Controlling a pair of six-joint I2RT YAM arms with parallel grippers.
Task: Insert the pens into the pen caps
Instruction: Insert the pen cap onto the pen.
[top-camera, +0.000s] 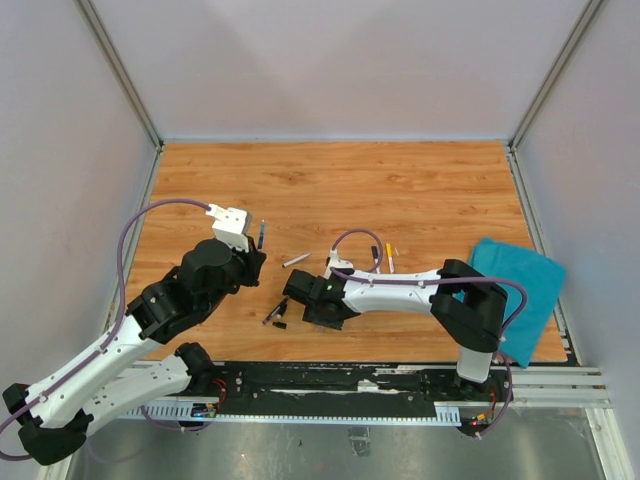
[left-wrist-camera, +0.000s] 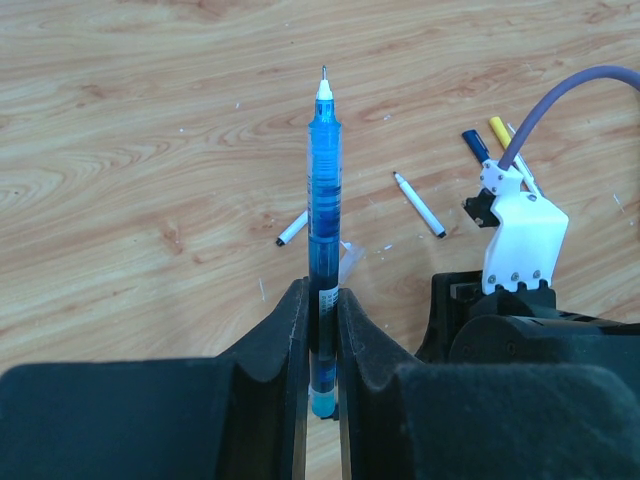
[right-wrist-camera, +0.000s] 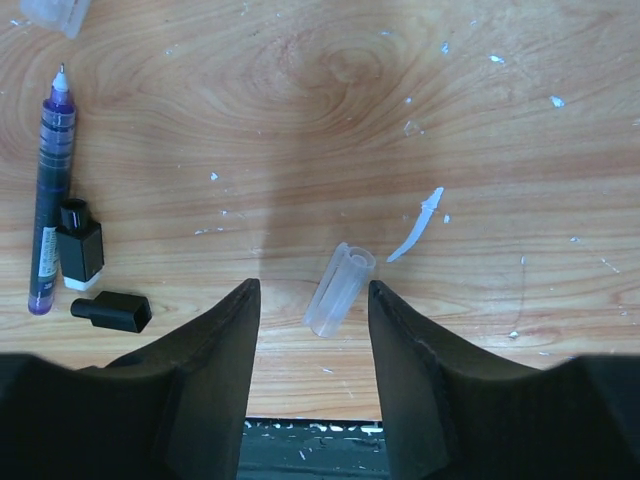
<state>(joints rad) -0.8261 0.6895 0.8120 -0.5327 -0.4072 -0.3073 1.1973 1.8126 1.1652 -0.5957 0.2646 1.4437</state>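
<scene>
— What lies around the right gripper (right-wrist-camera: 312, 300)?
— A pen cap (right-wrist-camera: 339, 288) lies on the table (right-wrist-camera: 300, 120) between its fingers. Left of the gripper lies a nearby pen (right-wrist-camera: 48, 205), with two caps (right-wrist-camera: 78, 243) just beside it.
— And behind it?
— A loose pen (top-camera: 297, 260) lies just behind it, and paired pens (top-camera: 390, 258) lie side by side behind and to the right. The cloth (top-camera: 520, 290) lies well to its right. The left gripper (left-wrist-camera: 320, 310), behind and to the left, has the gripped pen (left-wrist-camera: 322, 200) between its fingers.
</scene>
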